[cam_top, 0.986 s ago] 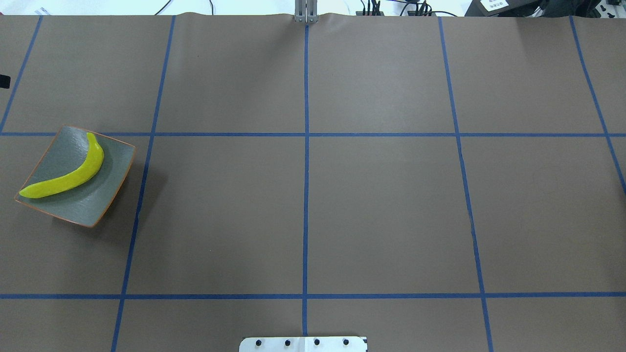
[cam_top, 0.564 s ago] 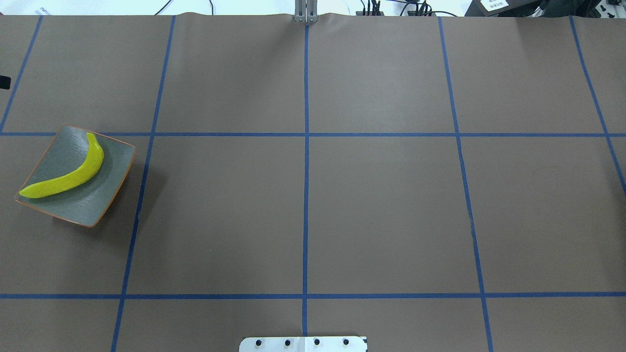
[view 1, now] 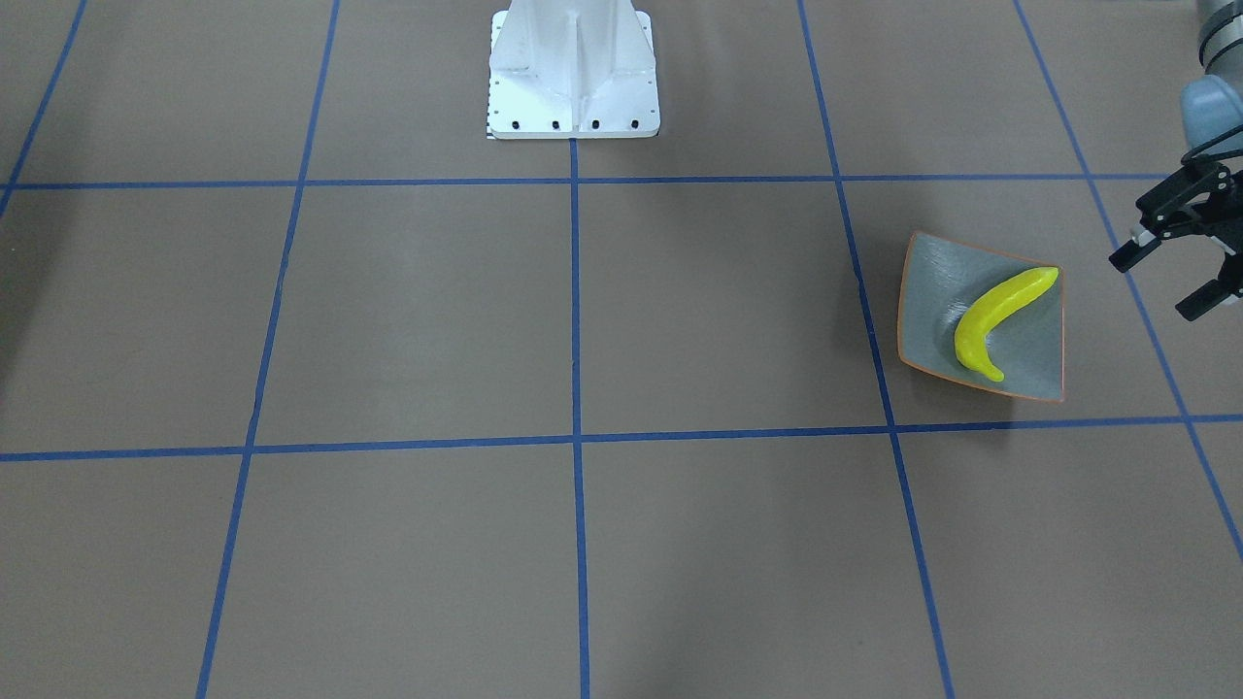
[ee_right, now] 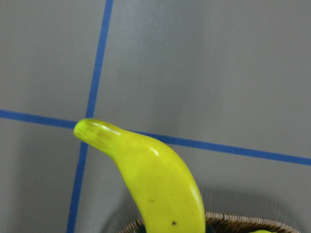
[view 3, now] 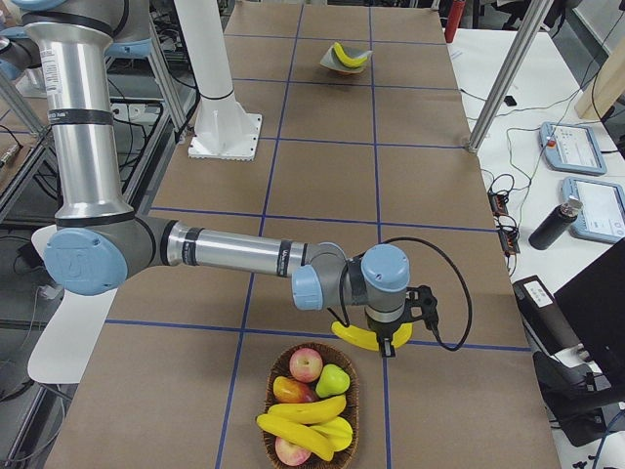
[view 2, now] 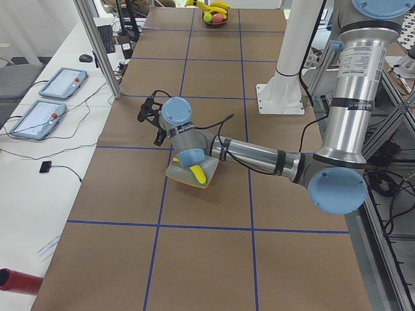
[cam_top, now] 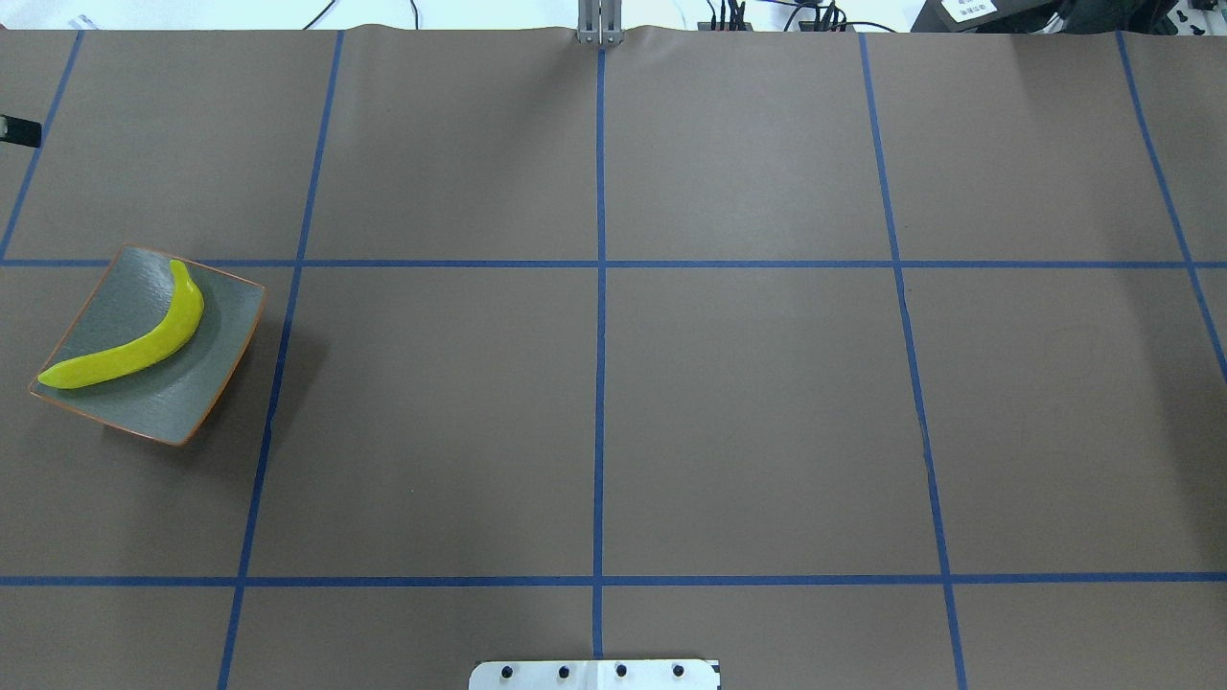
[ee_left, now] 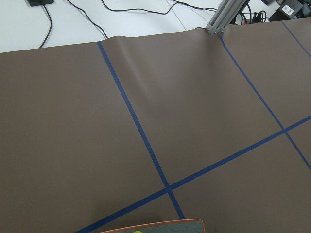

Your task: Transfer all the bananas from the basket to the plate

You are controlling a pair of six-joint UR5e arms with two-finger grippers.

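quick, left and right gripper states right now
Left gripper: open, holding nothing.
Right gripper: closed on a banana.

**Plate (cam_top: 206, 374) at the left end, basket (view 3: 354, 396) at the right**

The plate sits at the left end of the table (cam_top: 729, 402), with 1 banana (cam_top: 144, 345) lying across it from corner to corner. The left gripper (view 1: 1160, 283) hangs just beside the plate, on its outer side. The base (view 1: 573, 68) stands mid-table at the robot's edge. The basket is well apart at the right end, with 2 bananas (view 3: 293, 428) in it among other fruit (view 3: 307, 364). Another banana (view 3: 350, 334) is at the right gripper (view 3: 386, 342), just beside the basket on its plate side.
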